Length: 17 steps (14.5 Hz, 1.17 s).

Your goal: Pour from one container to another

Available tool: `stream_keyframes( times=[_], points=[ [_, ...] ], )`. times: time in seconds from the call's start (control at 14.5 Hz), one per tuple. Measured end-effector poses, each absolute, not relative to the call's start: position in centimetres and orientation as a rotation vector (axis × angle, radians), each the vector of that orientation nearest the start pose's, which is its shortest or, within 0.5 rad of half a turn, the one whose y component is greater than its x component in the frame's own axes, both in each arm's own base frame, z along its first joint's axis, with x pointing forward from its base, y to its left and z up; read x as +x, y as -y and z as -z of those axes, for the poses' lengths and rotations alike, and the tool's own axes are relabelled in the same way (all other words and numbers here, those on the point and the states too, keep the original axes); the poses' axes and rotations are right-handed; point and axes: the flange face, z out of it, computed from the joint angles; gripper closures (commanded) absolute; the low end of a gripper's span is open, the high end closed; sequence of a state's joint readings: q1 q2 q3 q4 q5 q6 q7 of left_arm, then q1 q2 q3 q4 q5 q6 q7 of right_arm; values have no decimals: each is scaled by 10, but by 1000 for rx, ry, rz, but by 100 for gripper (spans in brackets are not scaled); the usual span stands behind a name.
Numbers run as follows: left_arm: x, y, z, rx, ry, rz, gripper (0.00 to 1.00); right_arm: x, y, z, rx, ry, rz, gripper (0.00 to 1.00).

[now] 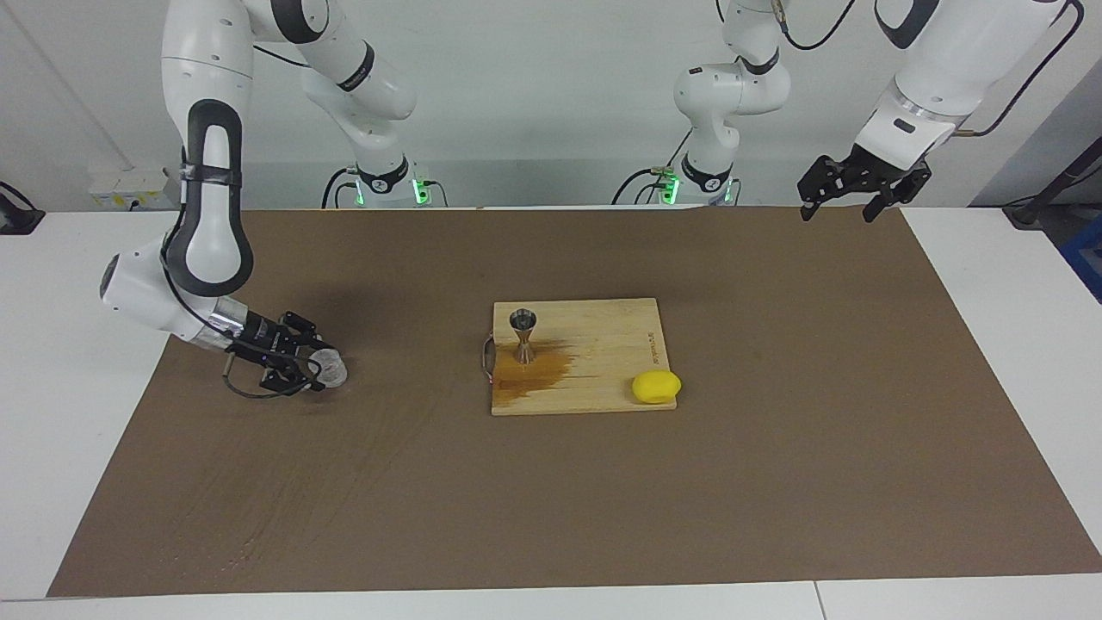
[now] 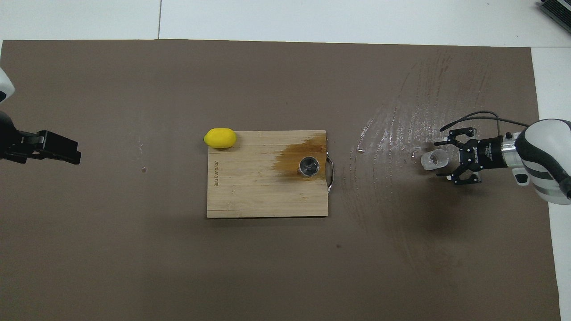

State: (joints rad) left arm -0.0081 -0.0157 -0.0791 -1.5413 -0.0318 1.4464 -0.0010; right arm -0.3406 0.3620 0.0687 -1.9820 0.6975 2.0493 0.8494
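Two pincers parted, right pincer (image 2: 441, 159) around cup (image 2: 433, 159), left pincer (image 1: 839, 207) over mat edge (image 1: 930, 258)

The cup (image 2: 434, 159) was clear, colourless plastic, glossy. The jigger (image 1: 523, 334) was polished steel, mirror-bright. The board (image 1: 603, 379) was pale, matt wood with visible grain, stained darker brown around the jigger. The lemon (image 1: 656, 387) looked smooth and waxy. The mat (image 2: 134, 249) was matt brown, with wet, shiny streaks (image 2: 392, 120) toward the right arm's end.
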Motion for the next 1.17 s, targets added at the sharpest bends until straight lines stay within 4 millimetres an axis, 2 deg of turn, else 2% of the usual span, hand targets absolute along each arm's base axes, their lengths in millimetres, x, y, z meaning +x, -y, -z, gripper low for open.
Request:
stream_keyframes(
  times=[0.14, 0.21, 0.41, 0.55, 0.69, 0.83, 1.04, 1.17],
  points=[
    [534, 51, -636, -3163, -140, -128, 0, 570, 136, -277, -1879, -1786, -554, 1],
    [534, 51, -636, -3163, -140, -128, 0, 569, 143, -285, -1908, -1765, -517, 1],
    [534, 51, -636, -3163, -140, -128, 0, 565, 157, -327, -2056, -1719, -393, 1],
    [534, 51, -636, -3163, -140, -128, 0, 565, 149, -354, -2231, -1652, -313, 1],
    [534, 51, -636, -3163, -140, -128, 0, 569, 121, -367, -2447, -1502, -268, 1],
    [534, 51, -636, -3163, -140, -128, 0, 574, 84, -366, -2627, -1281, -256, 1],
    [534, 51, -636, -3163, -140, -128, 0, 578, 33, -364, -2929, -827, -226, 1],
    [534, 51, -636, -3163, -140, -128, 0, 578, 2, -368, -3051, -588, -199, 1]
  ],
)
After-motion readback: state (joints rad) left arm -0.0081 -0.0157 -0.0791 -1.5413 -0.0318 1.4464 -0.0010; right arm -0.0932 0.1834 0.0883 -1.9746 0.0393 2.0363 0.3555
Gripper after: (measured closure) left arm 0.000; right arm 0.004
